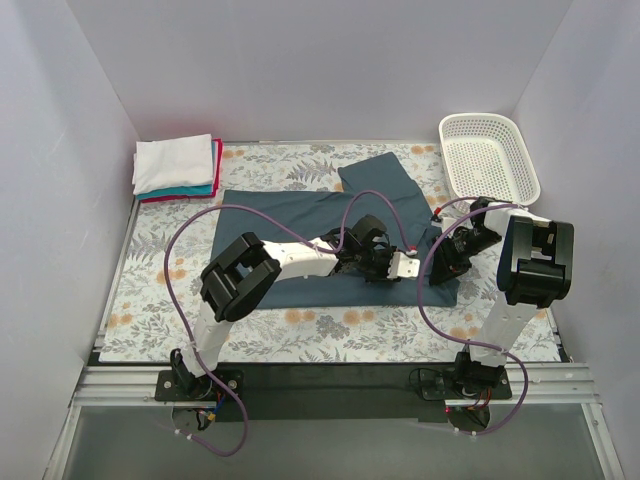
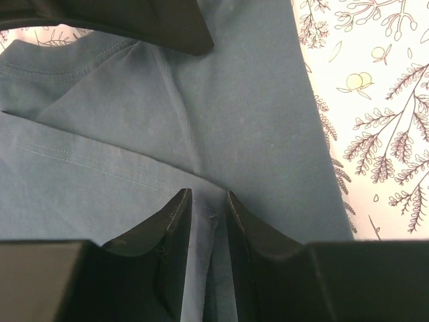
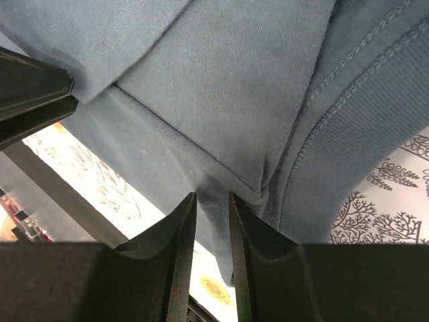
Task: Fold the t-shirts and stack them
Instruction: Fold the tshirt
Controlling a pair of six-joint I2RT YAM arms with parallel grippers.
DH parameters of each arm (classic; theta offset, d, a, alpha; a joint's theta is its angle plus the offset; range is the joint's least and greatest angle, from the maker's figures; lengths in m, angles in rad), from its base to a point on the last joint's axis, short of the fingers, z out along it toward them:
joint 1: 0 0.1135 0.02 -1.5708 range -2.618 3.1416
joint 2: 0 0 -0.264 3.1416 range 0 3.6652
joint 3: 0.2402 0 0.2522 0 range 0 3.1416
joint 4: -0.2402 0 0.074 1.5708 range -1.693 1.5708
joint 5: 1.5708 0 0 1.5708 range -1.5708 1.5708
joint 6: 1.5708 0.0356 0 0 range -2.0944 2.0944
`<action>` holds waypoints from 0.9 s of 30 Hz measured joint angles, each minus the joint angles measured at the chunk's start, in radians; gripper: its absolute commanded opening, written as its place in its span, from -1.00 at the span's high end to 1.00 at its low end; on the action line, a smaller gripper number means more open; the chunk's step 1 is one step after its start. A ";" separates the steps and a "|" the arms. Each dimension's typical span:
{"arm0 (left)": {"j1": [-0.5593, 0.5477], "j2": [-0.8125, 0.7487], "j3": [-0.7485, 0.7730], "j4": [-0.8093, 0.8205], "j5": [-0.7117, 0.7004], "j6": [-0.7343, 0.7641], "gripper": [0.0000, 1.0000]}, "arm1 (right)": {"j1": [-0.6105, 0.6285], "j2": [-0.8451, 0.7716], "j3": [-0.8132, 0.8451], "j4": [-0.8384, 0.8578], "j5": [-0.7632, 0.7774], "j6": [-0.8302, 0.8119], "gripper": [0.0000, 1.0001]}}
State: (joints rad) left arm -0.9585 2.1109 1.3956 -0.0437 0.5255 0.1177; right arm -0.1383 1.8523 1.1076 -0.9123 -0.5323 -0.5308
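**Slate-blue tee gripped by the right arm mid-table**

Slate-blue cotton covered the middle of the floral mat [image 1: 330, 325], where the blue shirt [image 1: 290, 215] lay mostly flat, one part reaching toward the back of the table. Both arms met over its right side. The left gripper [image 2: 206, 198] sat low on the cloth just beyond a stitched hem, its fingers [image 2: 175, 221] drawn close together with a ridge of fabric running up between them. It appeared to be still part open around that fold, not yet pinching it, though its wrist camera showed too little of the tips to be certain. The right gripper [image 3: 211, 200] was clamped on a crease beside the ribbed collar, and the fabric there hung bunched with the mat visible beneath it. A stack [image 1: 177, 167] of folded tees, white over teal and red, rested in the back-left corner, well apart from the blue shirt. A white basket [image 1: 487, 160] stood at the back right, near the right arm.
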 measured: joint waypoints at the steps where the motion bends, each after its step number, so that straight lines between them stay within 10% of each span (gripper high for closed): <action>1: 0.000 0.001 0.000 0.000 -0.001 0.001 0.45 | 0.000 0.000 -0.001 0.000 -0.001 0.000 0.35; 27: 0.106 0.013 0.027 0.052 -0.016 -0.107 0.78 | -0.007 0.000 -0.011 0.001 -0.015 -0.003 0.35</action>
State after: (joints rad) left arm -0.8520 2.1235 1.4223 0.0086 0.5091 0.0109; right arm -0.1452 1.8523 1.0966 -0.9112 -0.5472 -0.5343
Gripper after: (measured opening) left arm 0.105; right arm 0.326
